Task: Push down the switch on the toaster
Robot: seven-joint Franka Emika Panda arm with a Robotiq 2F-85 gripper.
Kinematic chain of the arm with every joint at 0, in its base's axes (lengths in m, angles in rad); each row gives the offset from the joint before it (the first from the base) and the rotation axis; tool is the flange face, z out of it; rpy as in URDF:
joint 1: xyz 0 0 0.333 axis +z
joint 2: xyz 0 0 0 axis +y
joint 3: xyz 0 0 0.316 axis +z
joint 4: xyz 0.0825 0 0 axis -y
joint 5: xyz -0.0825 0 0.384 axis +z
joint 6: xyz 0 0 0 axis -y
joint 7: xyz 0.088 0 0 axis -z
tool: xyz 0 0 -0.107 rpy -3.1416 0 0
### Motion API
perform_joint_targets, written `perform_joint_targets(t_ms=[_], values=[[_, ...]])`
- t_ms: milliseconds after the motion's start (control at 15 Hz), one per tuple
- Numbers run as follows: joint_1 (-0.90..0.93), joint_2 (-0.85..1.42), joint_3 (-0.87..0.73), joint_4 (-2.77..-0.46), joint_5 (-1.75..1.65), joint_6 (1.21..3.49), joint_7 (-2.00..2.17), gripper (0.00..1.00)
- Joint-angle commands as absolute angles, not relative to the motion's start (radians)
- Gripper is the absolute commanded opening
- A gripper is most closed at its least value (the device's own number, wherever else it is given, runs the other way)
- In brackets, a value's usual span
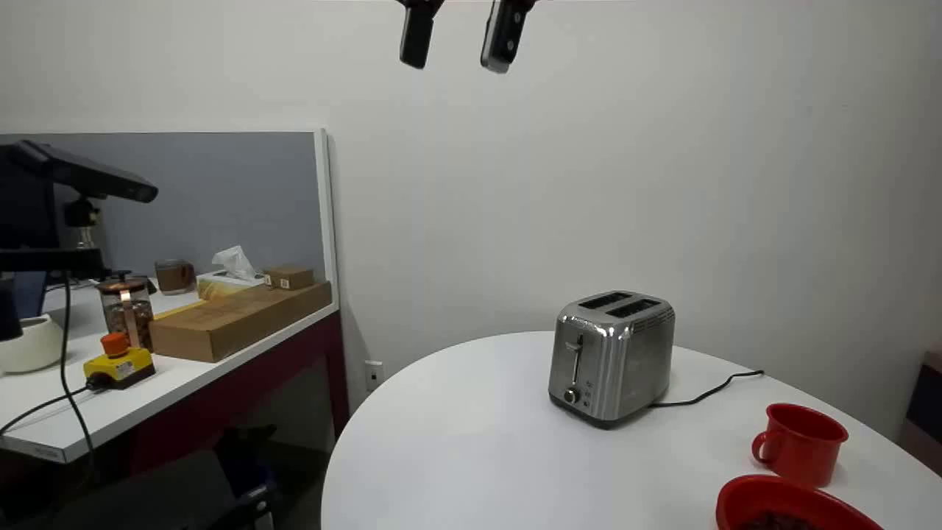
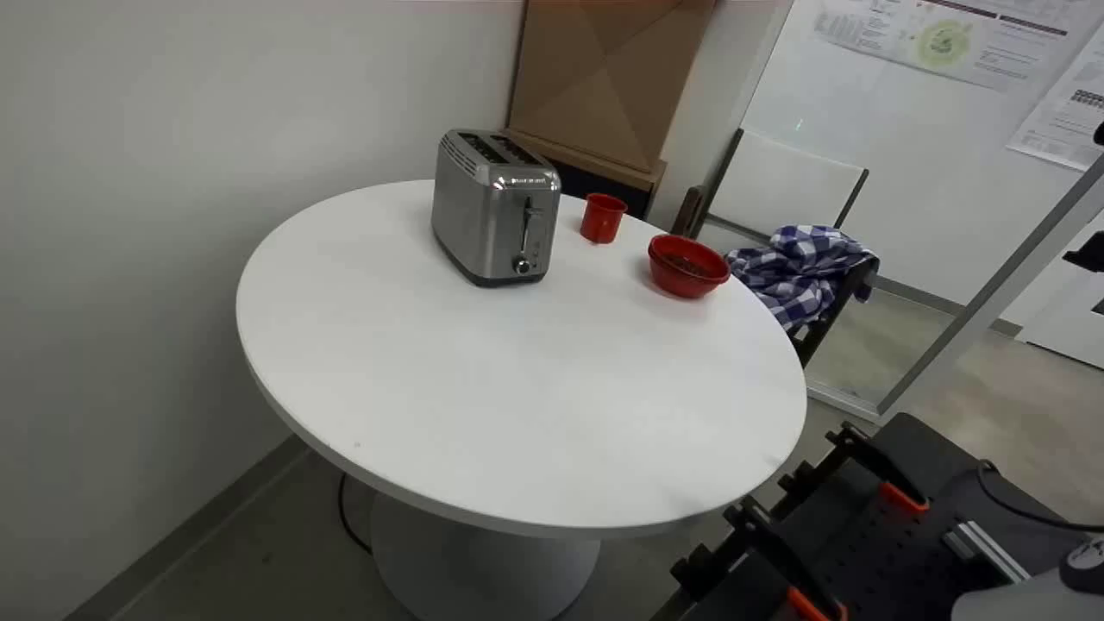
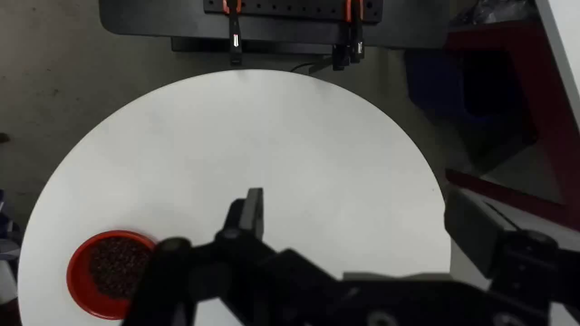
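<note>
Gripper (image 1: 454, 68) hangs high above the table (image 1: 456, 442), fingers (image 1: 416, 40) pointing down at a slight tilt, spread wide, with nothing in hold. Below, the toaster (image 1: 611, 361) stands upright on the table, switch (image 1: 573, 346) near the top of its slot (image 1: 577, 366). Apart from it stands a cup (image 1: 802, 449), its bottom hidden; near the cup, a bowl (image 3: 81, 280) holds small dark bits (image 3: 117, 267).

Cannot read any word, brand or number with certainty. In an exterior view, can find one line of small lettering on the toaster (image 2: 496, 224), near the top of its lever end, too blurred to spell. Can notice print also on the poster (image 2: 940, 39) and the paper (image 2: 1068, 112) beside it, too small to make out. In an exterior view, can see similarly unreadable markings on the yellow box (image 1: 118, 366) and the small carton (image 1: 289, 277).
</note>
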State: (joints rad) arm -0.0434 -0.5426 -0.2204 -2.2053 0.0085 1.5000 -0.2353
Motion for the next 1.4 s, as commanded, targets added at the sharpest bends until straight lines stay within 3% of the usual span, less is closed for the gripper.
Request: perform_joint_targets(t_ms=[0, 1067, 1133, 1267, 1333], values=[[-0.061, -0.539, -0.207, -2.202, 0.015, 1.498, -0.243, 1.00], [-0.001, -0.091, -0.092, -2.074, 0.047, 2.110, -0.281, 0.99], [-0.002, -0.064, -0.082, -2.071, 0.040, 2.144, -0.279, 0.75], [-0.003, -0.015, -0.063, -2.071, 0.024, 2.228, -0.271, 0.71], [-0.004, 0.010, -0.054, -2.074, 0.011, 2.274, -0.263, 0.62]])
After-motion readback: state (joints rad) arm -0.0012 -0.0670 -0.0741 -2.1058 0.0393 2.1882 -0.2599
